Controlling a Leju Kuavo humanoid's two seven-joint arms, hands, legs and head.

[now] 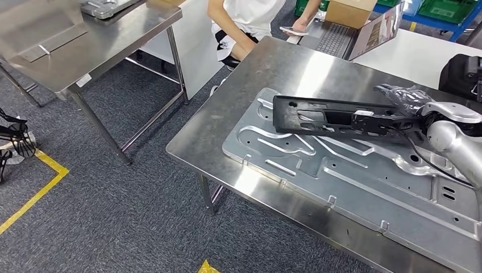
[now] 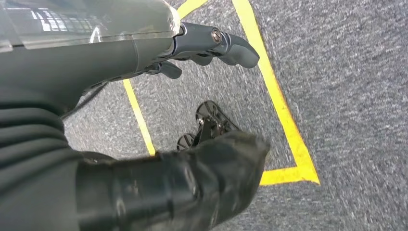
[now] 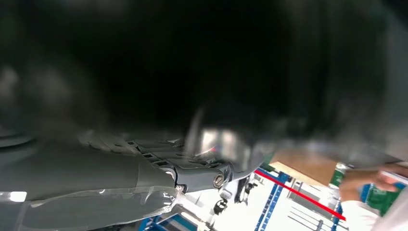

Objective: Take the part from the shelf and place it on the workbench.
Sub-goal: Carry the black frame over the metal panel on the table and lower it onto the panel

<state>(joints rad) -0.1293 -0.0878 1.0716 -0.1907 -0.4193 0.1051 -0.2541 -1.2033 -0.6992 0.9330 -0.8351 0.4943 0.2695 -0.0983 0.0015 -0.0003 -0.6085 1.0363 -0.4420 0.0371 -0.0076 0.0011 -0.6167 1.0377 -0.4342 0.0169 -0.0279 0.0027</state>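
We see our right hand (image 1: 404,96) at the far end of a long black part (image 1: 335,116). The hand is wrapped in shiny clear plastic, and its fingers are by the end of the part. We cannot tell if they are closed on it or how tight. In the right wrist view the hand (image 3: 187,168) is pressed close against something big and dark, and the picture is blurry.

The black part lies on a big silver metal plate (image 1: 364,182) with grooves and small holes. The plate lies flat on the shiny steel workbench (image 1: 273,74) under our right hand.

Our left hand (image 2: 211,48) hangs low by our side over the floor. Its fingers are bent a little and apart, and it holds nothing.

The floor is grey carpet (image 1: 113,216) with yellow tape lines (image 1: 34,193) on it. Well away from the right hand, across the carpet, stands another steel table (image 1: 85,51) with thin legs. Past the workbench, beyond the right hand, a person (image 1: 250,23) in a white top sits holding a phone. Near them is an open laptop (image 1: 352,37) and a brown cardboard box (image 1: 352,11). A black bag (image 1: 463,77) sits just beside our right hand.
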